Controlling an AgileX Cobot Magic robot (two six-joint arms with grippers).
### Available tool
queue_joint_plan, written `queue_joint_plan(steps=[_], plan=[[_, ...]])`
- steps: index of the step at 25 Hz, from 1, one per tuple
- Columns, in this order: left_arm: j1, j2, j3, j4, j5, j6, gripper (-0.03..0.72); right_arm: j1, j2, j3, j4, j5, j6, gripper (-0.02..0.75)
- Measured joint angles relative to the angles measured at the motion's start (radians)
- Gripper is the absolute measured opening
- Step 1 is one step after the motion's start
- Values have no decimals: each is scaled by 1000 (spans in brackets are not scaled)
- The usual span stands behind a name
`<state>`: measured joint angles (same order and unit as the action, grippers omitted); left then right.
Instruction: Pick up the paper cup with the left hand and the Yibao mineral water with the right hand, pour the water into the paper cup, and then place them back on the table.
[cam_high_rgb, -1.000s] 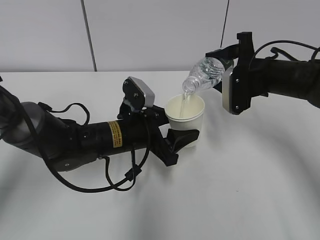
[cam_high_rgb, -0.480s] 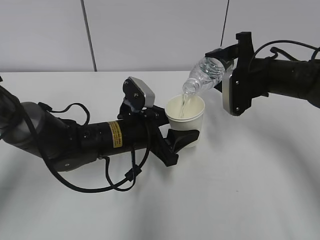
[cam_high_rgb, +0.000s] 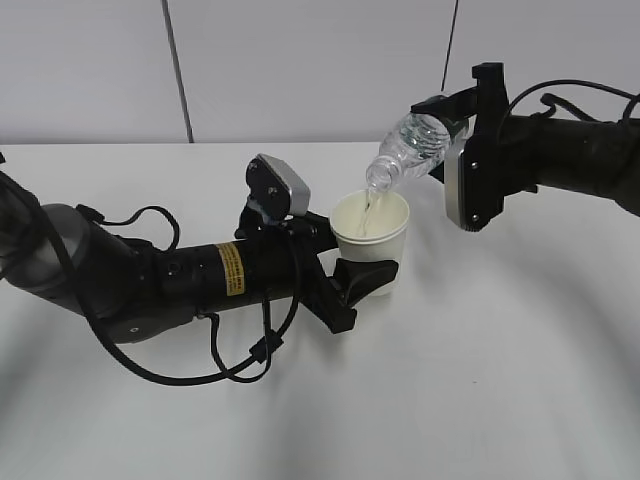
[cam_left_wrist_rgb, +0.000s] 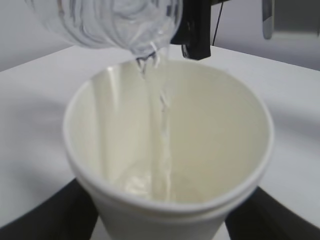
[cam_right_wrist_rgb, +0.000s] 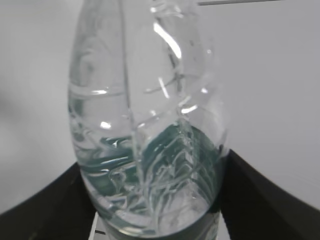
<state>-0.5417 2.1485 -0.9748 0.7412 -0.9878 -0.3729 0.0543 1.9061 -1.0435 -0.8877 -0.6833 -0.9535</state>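
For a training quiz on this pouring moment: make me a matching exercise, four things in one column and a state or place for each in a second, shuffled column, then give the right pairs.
Things
1. paper cup
2. Yibao mineral water
3. left hand
4. right hand

States
A. tilted, neck down over the rim
B. fingers closed around the white cup wall
C. upright, a thin stream falling inside
D. grips the bottle's lower part, raised above the table

Pairs: 1-C, 2-A, 3-B, 4-D

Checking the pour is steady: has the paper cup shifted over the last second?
No. The paper cup sits at the same spot over the middle of the table, held by the left end effector.
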Motion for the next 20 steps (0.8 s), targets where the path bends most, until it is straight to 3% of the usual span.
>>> queue_joint_plan(steps=[20], plan=[[0, 0, 0, 1, 1, 0, 453, 0, 0, 0, 10, -4, -40, 508]])
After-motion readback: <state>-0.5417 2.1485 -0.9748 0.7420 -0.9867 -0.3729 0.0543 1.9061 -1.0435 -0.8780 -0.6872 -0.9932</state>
